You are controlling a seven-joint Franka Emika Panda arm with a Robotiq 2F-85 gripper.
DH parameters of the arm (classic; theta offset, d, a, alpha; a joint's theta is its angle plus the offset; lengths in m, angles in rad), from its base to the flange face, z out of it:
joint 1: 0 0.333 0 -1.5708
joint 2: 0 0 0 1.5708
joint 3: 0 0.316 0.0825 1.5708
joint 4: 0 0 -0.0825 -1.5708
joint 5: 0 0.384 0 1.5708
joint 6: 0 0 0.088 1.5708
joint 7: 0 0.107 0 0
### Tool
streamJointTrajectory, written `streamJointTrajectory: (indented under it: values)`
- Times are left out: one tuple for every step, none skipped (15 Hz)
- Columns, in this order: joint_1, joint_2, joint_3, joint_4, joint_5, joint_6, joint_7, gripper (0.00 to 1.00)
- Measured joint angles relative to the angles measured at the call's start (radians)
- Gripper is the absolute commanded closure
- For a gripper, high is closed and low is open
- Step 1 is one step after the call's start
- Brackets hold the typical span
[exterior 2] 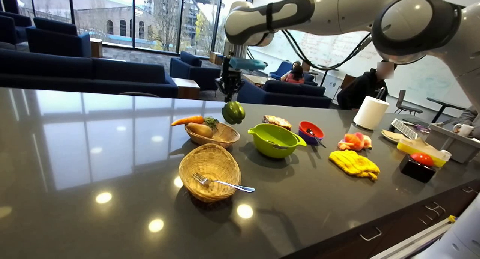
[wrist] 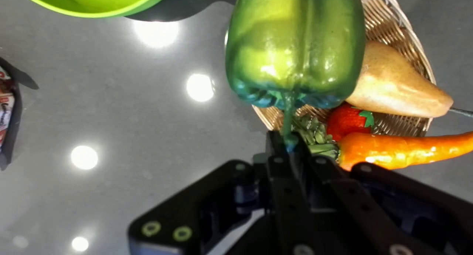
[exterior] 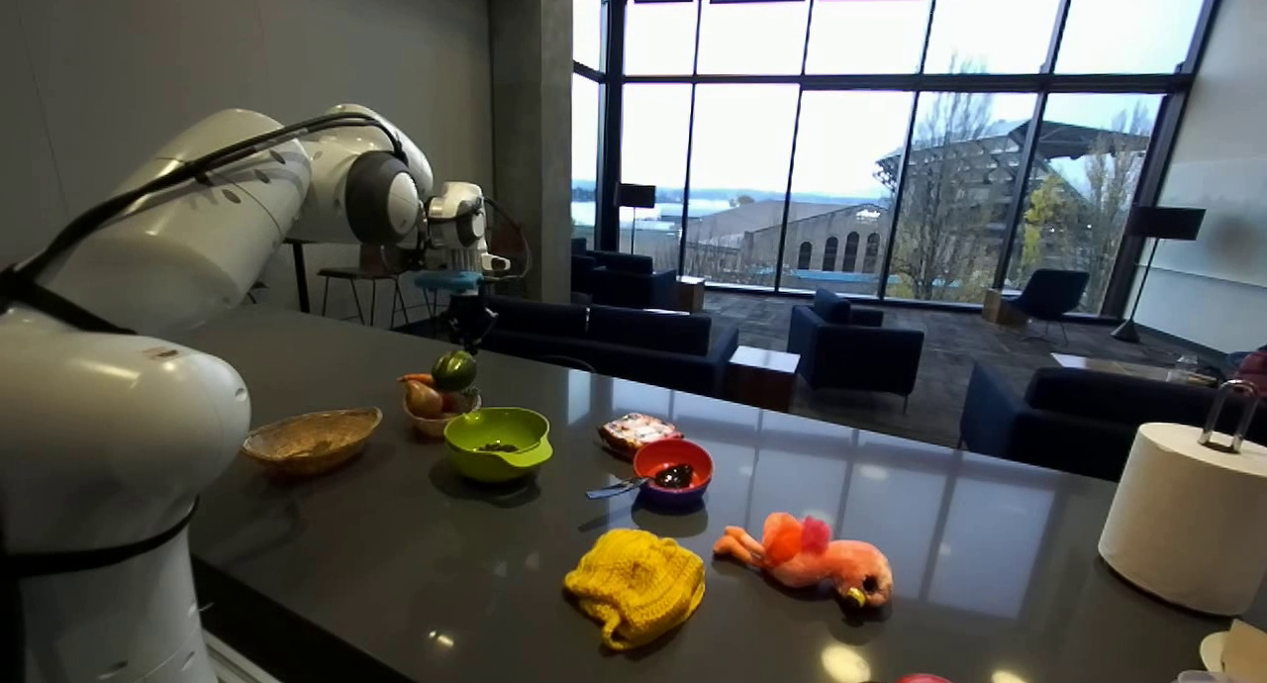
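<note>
The gripper (wrist: 289,139) is standing narrow: its tips are pinching the thin stem of the green pepper (wrist: 295,44), so the pepper is hanging in the air with its stem up. In the wrist view, the pepper is filling the place at twelve o'clock from these tips. The wicker basket (wrist: 384,14) is lying lower, between one and two o'clock, and the pepper is partly covering it. In it the pear (wrist: 397,85) is resting at two o'clock, the strawberry (wrist: 345,122) is showing between two and three, and the carrot (wrist: 402,149) is reaching past the rim at three. The green bowl (wrist: 88,9) is standing apart, at ten o'clock. I am judging that the step in hand is the holding of the pepper above the counter (wrist: 147,196). The next move is calling, in my opinion, for slow motion, because the whole weight is depending on one slim stem and the pepper may start to swing. It is also calling for enough height, so that the pepper is not knocking against the basket or the pear.
</note>
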Motion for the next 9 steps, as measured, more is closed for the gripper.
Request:
streamJointTrajectory:
  values:
    - [-0.002,-0.008,-0.004,-0.002,-0.007,-0.001,-0.004,0.98]
    - [-0.004,-0.017,-0.006,-0.005,-0.014,-0.001,-0.008,0.98]
    - [-0.008,-0.028,-0.009,-0.01,-0.022,-0.001,-0.016,0.98]
    - [-0.014,-0.038,-0.011,-0.017,-0.026,0.0,-0.026,0.98]
    - [-0.02,-0.051,-0.014,-0.028,-0.029,0.002,-0.036,0.98]
    - [-0.028,-0.064,-0.017,-0.042,-0.03,0.004,-0.047,0.98]
    - [-0.037,-0.079,-0.019,-0.058,-0.03,0.008,-0.057,0.98]
    - [-0.047,-0.094,-0.02,-0.078,-0.03,0.014,-0.067,0.98]
    - [-0.057,-0.109,-0.021,-0.1,-0.03,0.023,-0.075,0.98]
